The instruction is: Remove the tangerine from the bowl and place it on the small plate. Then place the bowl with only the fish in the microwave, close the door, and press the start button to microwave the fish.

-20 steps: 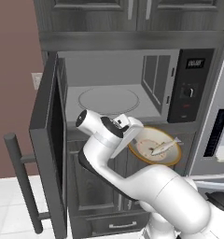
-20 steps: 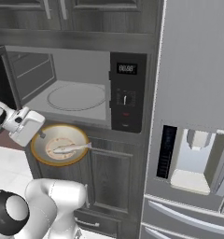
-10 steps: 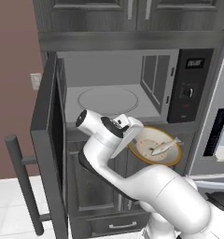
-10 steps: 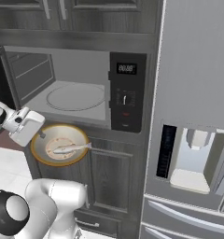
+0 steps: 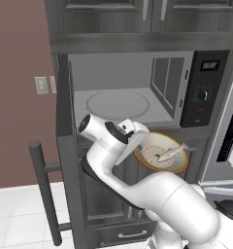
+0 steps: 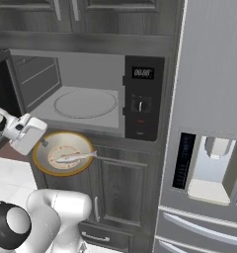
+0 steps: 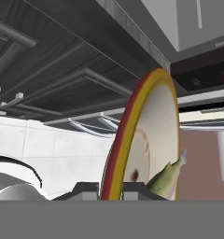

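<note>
Here the pincer (image 6: 41,142) is clamped on the left rim of the bowl (image 6: 63,153), which hangs just below and in front of the open microwave (image 5: 138,92); its turntable (image 5: 117,103) lies up and beyond. The fish (image 5: 169,153) points along the bowl's width. From the hand view, the bowl appears edge-on.

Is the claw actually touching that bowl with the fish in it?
Touching. In the hand view the claw is shut on the bowl, its golden rim rising straight from between the tips. The right base view shows the bowl held in mid-air, fish inside.
</note>
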